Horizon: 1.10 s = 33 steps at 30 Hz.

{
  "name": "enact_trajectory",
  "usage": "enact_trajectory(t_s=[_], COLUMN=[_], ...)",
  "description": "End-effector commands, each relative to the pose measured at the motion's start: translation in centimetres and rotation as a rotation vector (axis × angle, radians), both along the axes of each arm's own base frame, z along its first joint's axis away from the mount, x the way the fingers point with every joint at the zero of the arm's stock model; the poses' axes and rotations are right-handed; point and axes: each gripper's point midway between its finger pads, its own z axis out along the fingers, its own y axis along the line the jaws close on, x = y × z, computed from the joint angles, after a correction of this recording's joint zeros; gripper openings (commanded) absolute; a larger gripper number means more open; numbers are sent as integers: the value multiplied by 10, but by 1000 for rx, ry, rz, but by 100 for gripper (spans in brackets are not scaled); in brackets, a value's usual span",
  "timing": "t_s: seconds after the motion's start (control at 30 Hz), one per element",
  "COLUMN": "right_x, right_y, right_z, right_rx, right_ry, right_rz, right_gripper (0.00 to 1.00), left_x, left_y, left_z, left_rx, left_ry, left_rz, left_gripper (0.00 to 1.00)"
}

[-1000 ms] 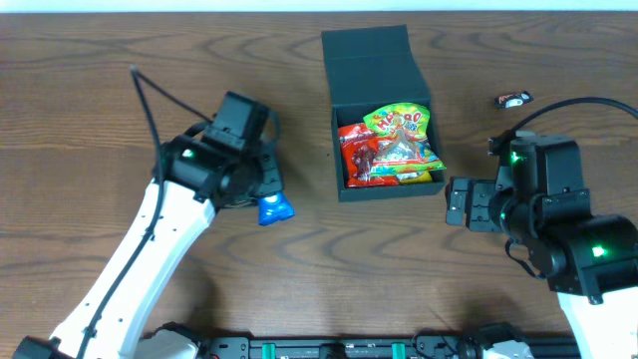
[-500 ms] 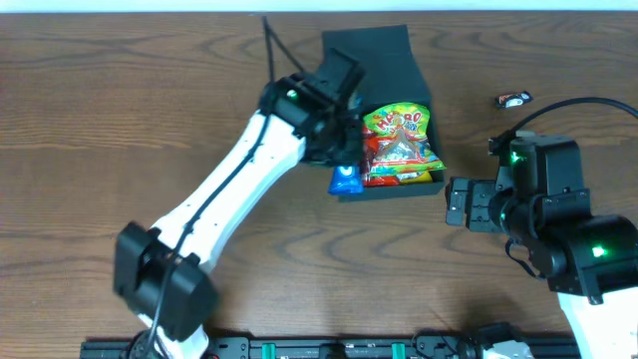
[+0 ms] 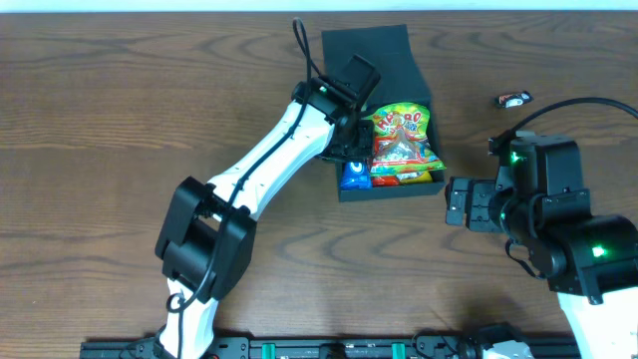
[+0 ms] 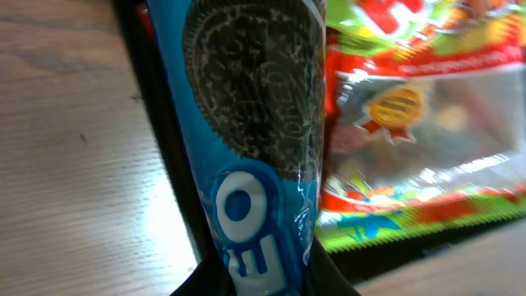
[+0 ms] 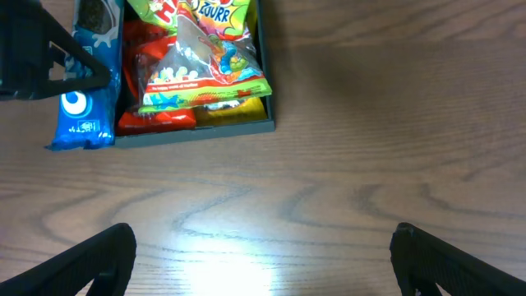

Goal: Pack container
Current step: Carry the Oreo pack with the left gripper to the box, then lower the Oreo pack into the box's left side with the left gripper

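Note:
The container [image 3: 367, 52] is a dark square box standing open, its flap lid folded back. Inside lie a green and red gummy packet [image 3: 404, 135] [image 4: 411, 123] [image 5: 201, 57] and red and yellow packets [image 5: 156, 123]. My left gripper [image 3: 349, 158] [image 4: 263, 284] is shut on a blue cookie packet [image 3: 352, 176] [image 4: 255, 148] [image 5: 82, 107]. It holds the packet over the box's left wall, near the front corner. My right gripper [image 3: 457, 203] [image 5: 263, 263] stands open over bare table to the right of the box, with nothing between its fingers.
A small dark wrapped sweet [image 3: 514, 99] lies on the wooden table at the back right. The left arm reaches diagonally from the front left up to the box. The right arm's body fills the front right corner.
The left arm has swung right and back, carrying the blue cookie packet from the table left of the box to the box's left front corner. The right arm has stayed still.

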Motion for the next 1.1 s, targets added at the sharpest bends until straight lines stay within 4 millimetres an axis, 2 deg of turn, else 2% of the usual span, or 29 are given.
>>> enact_trajectory(t_s=[0.0, 0.27, 0.5, 1.07], right_x=[0, 0, 0, 0], right_y=[1, 1, 1, 1], right_z=[1, 1, 0, 0], right_rx=[3, 3, 3, 3], right_ry=[-1, -1, -1, -1], right_rz=[-4, -4, -4, -4], right_gripper=[99, 99, 99, 99], left_x=[15, 25, 22, 18], left_y=[6, 4, 2, -7], left_z=[6, 5, -13, -13], left_rx=[31, 31, 53, 71], left_ry=[-58, -93, -59, -90], left_rz=[61, 83, 88, 65], left_gripper=[6, 6, 6, 6])
